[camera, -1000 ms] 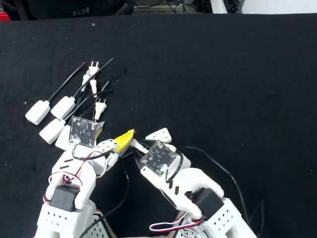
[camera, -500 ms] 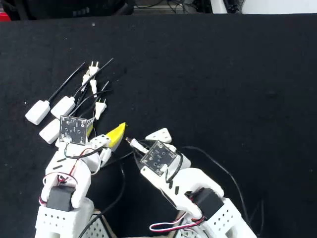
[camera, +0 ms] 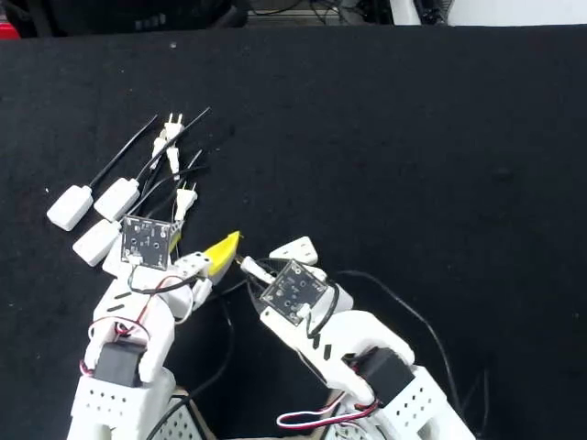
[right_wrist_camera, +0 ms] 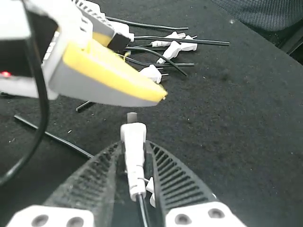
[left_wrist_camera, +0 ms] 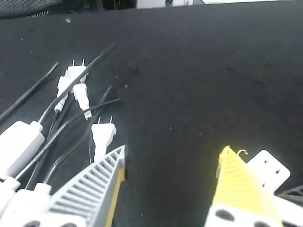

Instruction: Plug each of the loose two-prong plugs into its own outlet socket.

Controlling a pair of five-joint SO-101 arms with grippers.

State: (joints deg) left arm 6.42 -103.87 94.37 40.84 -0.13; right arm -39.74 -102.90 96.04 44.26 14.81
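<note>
Overall: two white arms sit side by side at the near edge of a black table [camera: 413, 137], their grippers close together.
Right gripper [right_wrist_camera: 134, 146]: the jaws are closed tight on a white plug, one ribbed finger on each side of its body.
Held plug [right_wrist_camera: 133, 134]: it lies lengthwise between the fingers. Its metal tip sticks out past the fingertips and a black cord runs back from its other end. The tip points at the left arm's yellow finger [right_wrist_camera: 113, 80], which is just beyond it and not touching. In the high view the held plug [camera: 249, 266] is raised off the table, just beside the socket.
Left gripper [left_wrist_camera: 171, 151]: the jaws are spread wide with nothing between them, a grey ribbed finger on one side and the yellow one on the other. It hovers between the loose plugs and the socket.
Socket [camera: 295, 249]: a small white block lying flat on the table beside the right gripper. Its slots show in the left wrist view.
Loose plugs: three white two-prong plugs lie on the table ahead of the left gripper. They are a near plug [left_wrist_camera: 103, 136], a middle plug [left_wrist_camera: 81, 96] and a far plug [left_wrist_camera: 71, 74], tangled among thin black cords.
Blocks: four white oblong blocks on black cords lie on the far left. They are an outer block [camera: 69, 207], a centre block [camera: 116, 198], a near block [camera: 96, 242] and one partly hidden by the left gripper; whether they have slots cannot be told.
</note>
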